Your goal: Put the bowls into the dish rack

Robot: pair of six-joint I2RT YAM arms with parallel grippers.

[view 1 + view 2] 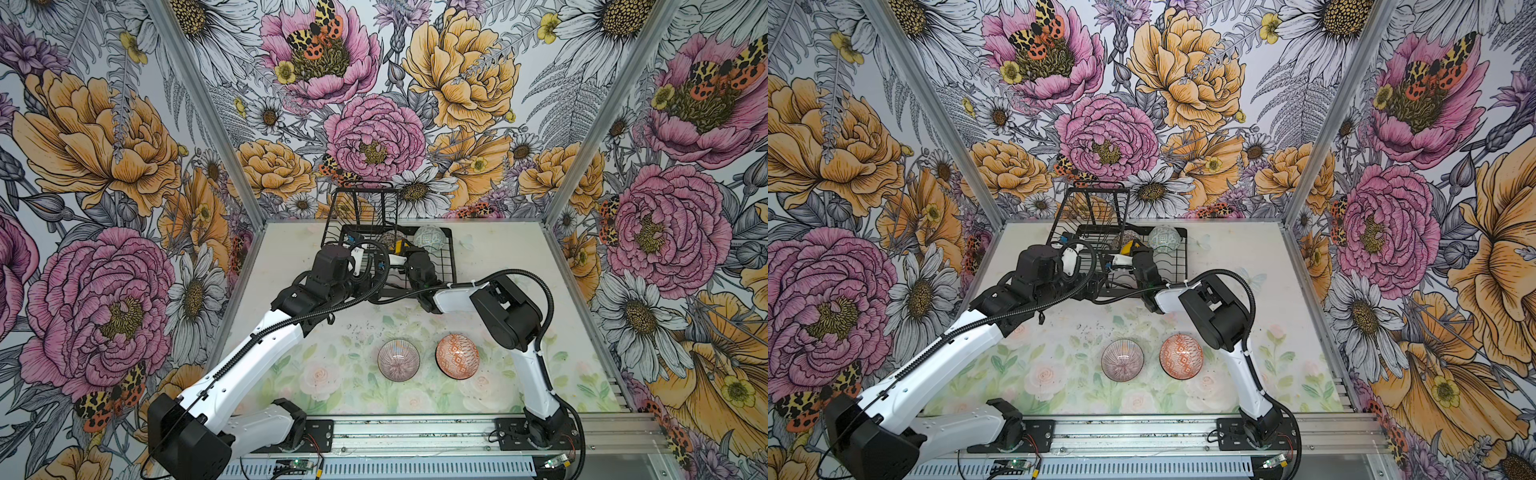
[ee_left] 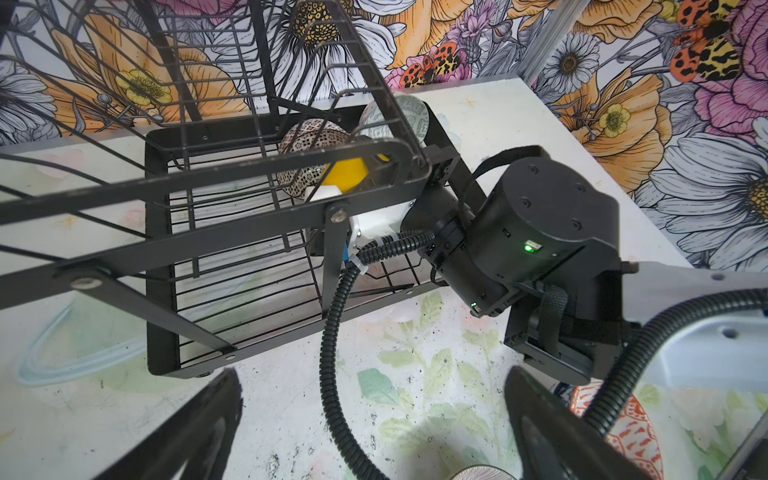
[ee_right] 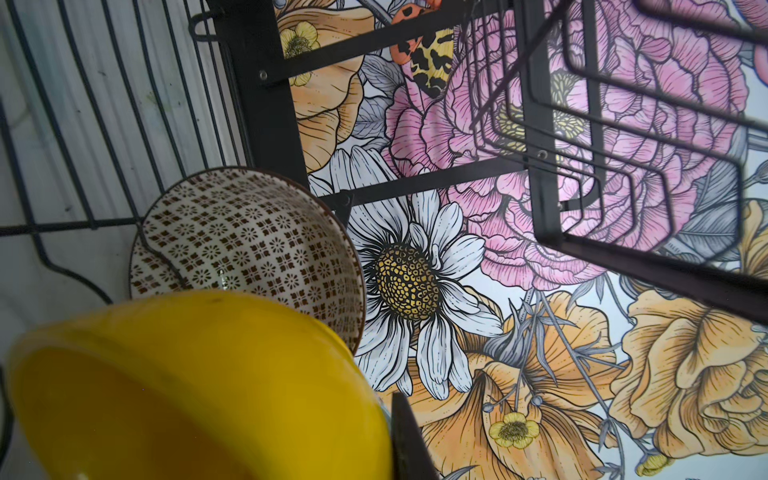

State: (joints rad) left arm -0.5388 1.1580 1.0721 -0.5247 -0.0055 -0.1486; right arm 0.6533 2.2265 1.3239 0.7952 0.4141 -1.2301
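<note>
Both top views, dish rack [image 1: 452, 253] [image 1: 1183, 249]: middle of the table's [image 1: 519, 291] far edge.
Both top views, racked bowls: pale green bowl [image 1: 430, 237] on edge in the rack's far right corner; black-white bowl [image 1: 390, 239] beside it.
Both top views, loose bowls: pink bowl [image 1: 398, 360] and orange bowl [image 1: 457, 356] side by side, apart, toward the near edge.
Left wrist view, left gripper [image 2: 372, 374]: jaws spread wide, empty, over bare table by the rack's near side.
Left wrist view, right gripper [image 2: 328, 195]: inside the rack, clamped on the yellow bowl [image 2: 349, 176].
Right wrist view, yellow bowl [image 3: 187, 374]: tilted, just in front of the black-white bowl [image 3: 249, 237]; contact cannot be told.

Both top views overlook everything; wrist cameras hug the dish rack [image 2: 249, 178].
</note>
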